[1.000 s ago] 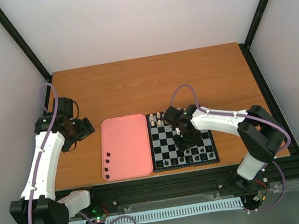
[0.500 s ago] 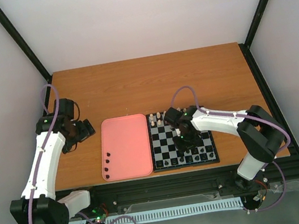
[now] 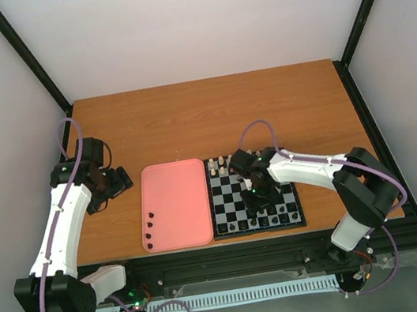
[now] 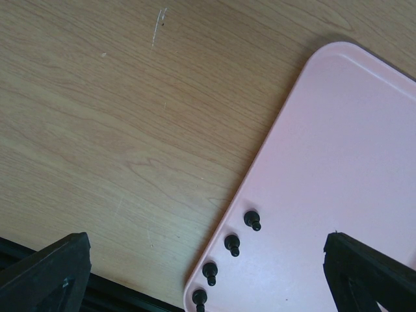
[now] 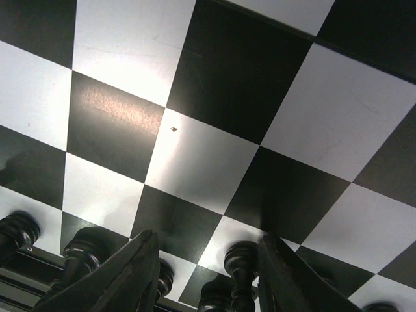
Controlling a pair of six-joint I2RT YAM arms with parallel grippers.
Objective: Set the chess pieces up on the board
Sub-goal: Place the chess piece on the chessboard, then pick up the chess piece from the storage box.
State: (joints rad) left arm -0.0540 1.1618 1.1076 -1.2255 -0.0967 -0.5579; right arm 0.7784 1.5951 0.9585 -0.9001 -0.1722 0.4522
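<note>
Right wrist view shows the right end effector (image 5: 208,237) spread open astride one of the chess pieces (image 5: 238,260) on the board (image 5: 201,156); retract vertically, keeping clear of adjacent pieces.

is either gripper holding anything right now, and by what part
Nothing is held. The left gripper hangs open near the pink tray; the right gripper is open over the board, a black piece standing between its fingers, not clamped.

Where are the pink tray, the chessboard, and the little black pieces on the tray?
Pink tray (image 3: 175,197): top view, bare middle of its floor.
Chessboard (image 3: 228,201): top view, empty square on its left side.
Black pieces (image 4: 232,245): left wrist view, one of four along the tray's edge.
</note>
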